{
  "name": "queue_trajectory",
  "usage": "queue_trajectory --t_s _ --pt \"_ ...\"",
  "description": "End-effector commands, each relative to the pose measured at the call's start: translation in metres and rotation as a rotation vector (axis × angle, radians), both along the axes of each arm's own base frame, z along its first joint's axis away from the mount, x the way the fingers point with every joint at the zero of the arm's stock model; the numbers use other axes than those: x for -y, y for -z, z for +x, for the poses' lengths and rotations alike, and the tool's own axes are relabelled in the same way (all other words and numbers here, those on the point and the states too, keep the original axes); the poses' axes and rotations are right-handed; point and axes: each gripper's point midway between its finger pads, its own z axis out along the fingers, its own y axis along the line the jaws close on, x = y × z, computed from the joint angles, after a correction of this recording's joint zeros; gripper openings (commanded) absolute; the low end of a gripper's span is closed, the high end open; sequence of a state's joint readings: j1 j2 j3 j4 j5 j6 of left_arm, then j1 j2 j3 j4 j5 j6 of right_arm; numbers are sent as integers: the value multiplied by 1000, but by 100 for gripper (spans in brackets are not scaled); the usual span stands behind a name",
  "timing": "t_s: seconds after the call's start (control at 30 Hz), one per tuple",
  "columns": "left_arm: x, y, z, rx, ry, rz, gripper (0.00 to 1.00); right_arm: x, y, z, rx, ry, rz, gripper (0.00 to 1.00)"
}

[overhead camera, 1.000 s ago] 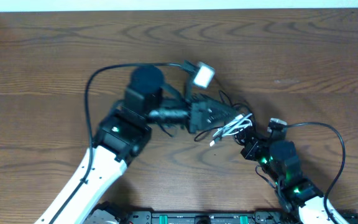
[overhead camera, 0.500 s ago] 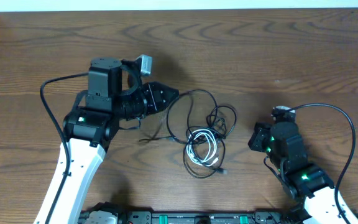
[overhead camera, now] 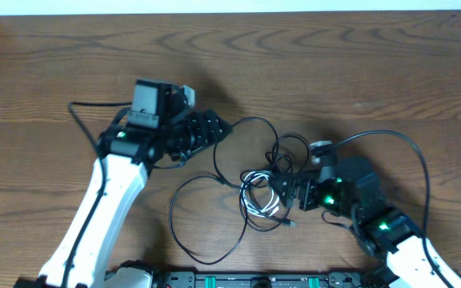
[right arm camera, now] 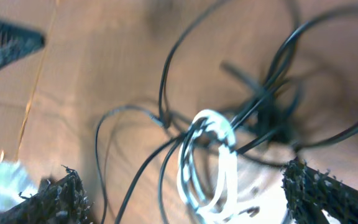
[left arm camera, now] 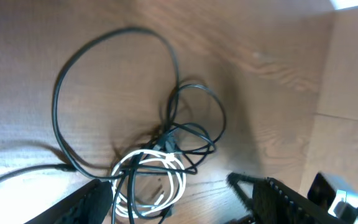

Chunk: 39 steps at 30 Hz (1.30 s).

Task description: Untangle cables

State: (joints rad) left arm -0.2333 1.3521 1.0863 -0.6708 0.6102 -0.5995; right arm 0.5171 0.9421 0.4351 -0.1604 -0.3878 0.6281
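Observation:
The cables lie in one tangle mid-table. A white cable (overhead camera: pixel 262 197) is coiled at its centre, with black cable loops (overhead camera: pixel 288 152) over and round it. One long black loop (overhead camera: pixel 206 228) spreads toward the front left. My left gripper (overhead camera: pixel 219 126) is open, up and to the left of the tangle, holding nothing. In the left wrist view the white coil (left arm camera: pixel 151 180) shows between its spread fingers (left arm camera: pixel 86 202). My right gripper (overhead camera: pixel 282 192) is open right beside the coil. In the right wrist view the white coil (right arm camera: pixel 210 162) lies between its fingers (right arm camera: pixel 61 196), ungripped.
The brown wooden table (overhead camera: pixel 374 64) stretches behind and to both sides. A thicker black wire (overhead camera: pixel 390 138) arcs over the right arm, and another (overhead camera: pixel 86 104) loops behind the left arm. A black rail (overhead camera: pixel 254 280) runs along the front edge.
Both grippers have opened and the cables now rest on the table. The right arm moved left up to the white coil. A black cable has spread into a wide loop at the front left.

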Motion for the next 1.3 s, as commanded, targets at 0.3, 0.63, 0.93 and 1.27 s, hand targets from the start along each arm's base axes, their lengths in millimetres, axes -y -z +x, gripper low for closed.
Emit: queue_trajectory --t_s 0.3,0.63,0.93,1.27 --pt "34 85 -14 -322 7 70 76 -19 68 -26 -408 113 -50 83" --pt "57 139 -30 -473 35 124 37 -29 83 1 -360 165 -32 40" --pt "95 136 -18 -329 123 77 93 -34 79 2 -288 84 -45 1" --pt "130 133 -6 -120 176 123 70 -56 65 -24 -187 -237 -10 1"
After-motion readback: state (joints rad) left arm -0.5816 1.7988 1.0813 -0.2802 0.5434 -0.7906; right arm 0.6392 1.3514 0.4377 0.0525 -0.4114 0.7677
